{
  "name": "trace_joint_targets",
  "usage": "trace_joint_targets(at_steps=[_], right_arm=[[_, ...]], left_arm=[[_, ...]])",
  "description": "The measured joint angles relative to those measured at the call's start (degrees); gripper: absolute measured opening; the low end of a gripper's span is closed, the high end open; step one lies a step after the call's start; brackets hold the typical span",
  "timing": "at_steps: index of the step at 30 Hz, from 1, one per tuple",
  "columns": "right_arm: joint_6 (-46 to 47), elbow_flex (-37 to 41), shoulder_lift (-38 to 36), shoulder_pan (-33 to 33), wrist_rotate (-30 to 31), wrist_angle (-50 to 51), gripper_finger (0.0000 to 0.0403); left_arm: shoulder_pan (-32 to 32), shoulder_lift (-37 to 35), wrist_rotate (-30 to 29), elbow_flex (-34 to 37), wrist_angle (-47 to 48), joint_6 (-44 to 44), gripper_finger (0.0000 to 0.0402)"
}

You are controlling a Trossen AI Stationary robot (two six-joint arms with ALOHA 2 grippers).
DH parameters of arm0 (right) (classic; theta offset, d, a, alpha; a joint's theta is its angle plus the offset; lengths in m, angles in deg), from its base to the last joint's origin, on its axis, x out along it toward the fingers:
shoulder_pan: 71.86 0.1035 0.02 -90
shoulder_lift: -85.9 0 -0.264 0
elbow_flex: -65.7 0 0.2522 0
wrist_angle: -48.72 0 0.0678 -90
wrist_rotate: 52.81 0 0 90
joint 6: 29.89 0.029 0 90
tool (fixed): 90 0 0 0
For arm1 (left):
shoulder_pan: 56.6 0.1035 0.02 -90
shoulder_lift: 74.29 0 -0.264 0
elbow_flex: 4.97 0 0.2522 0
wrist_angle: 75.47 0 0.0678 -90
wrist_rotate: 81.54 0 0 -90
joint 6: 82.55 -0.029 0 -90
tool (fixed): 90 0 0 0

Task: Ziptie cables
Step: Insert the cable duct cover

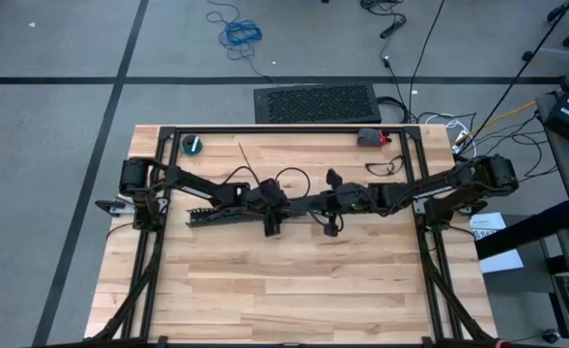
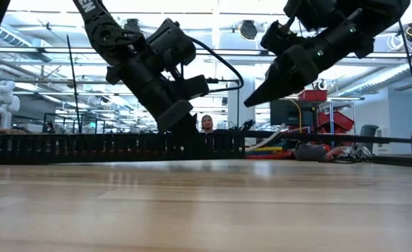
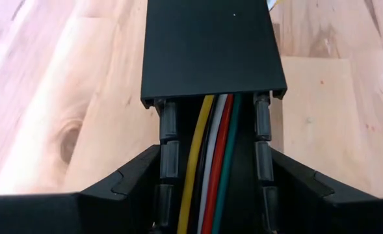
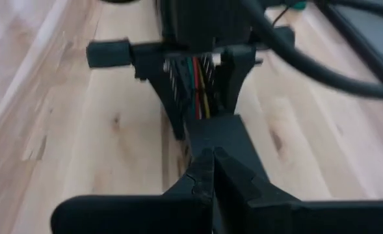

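Cables [image 3: 212,162] lie in the black slotted duct [image 1: 228,214] at centre frame, straddled by the half-open left gripper [image 3: 212,195], looking light and floppy (best gathered mid-bundle), while the right gripper [image 4: 211,170] hovers pinched shut, empty, beside it.

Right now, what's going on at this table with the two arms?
The left gripper sits astride the black slotted duct on the wooden table, its fingers on either side of the duct, with the cables running inside it. The right gripper is shut and hangs just off the duct's end, facing the left one. A ziptie's thin tail stands up from the duct by the left gripper; none is visibly fastened round the wires.
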Motion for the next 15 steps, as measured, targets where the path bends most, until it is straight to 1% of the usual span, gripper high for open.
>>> trace_joint_targets(at_steps=[9, 15], right_arm=[[1.18, -0.1, 0.09, -3.69, -0.25, 2.18, 0.0], [1.37, -0.05, 3.94, -4.1, -1.72, 1.18, 0.0]], left_arm=[[-0.33, 0.0, 0.0, 0.0, -0.01, -0.02, 0.0225], [-0.33, 0.62, 0.62, 0.0, -0.6, 1.48, 0.0225]])
